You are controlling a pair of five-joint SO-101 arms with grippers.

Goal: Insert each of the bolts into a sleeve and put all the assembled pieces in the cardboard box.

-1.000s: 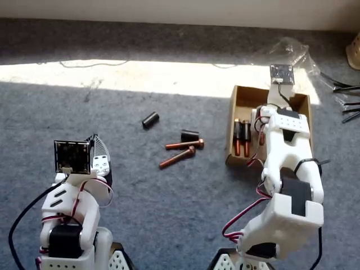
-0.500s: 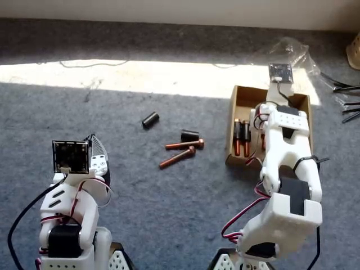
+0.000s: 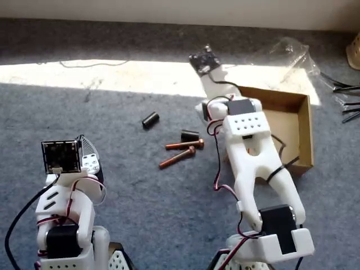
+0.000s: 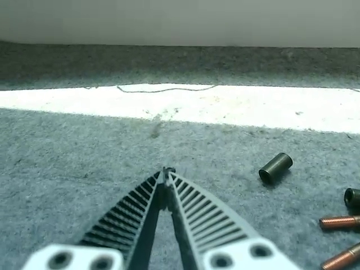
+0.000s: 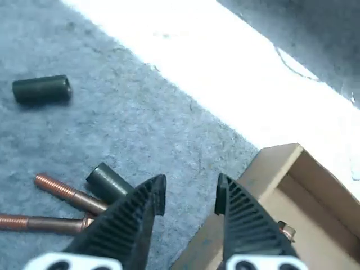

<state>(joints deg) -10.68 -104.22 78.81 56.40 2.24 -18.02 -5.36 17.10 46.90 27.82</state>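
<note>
**Left gripper** (image 4: 167, 179): jaws closed tip to tip, nothing held. It hangs over the carpet (image 3: 140, 214) at the near left, well apart from the loose parts.

**Right gripper** (image 5: 191, 188): jaws parted by a moderate gap, nothing between them. It is above the carpet at the box's left edge, near the loose parts. In the high view the arm lies across the left part of the box.

**Box** (image 3: 307, 129): cardboard, open top, on the carpet at the right. Part of its floor is bare. A copper-coloured piece (image 5: 287, 230) lies inside (mostly hidden behind a finger, so I cannot tell what it is).

**Bolts**, two, copper-coloured, loose on the carpet left of the box:
- The upper bolt (image 3: 184, 144) lies nearly level.
- The lower bolt (image 3: 177, 158) is slanted just beside it, the two heads close together.

**Sleeves**, two, dark, with no bolt in them:
- The near sleeve (image 3: 189, 135) lies just beside the upper bolt (whether touching, I cannot tell).
- The far sleeve (image 3: 150, 120) lies alone, farther left, apart from the rest.

**Other**:
- A sunlit strip (image 3: 112, 76) crosses the carpet beyond the parts.
- A clear plastic bag (image 3: 289, 50) lies beyond the box.
- Black cables (image 3: 346, 104) sit at the right edge.
</note>
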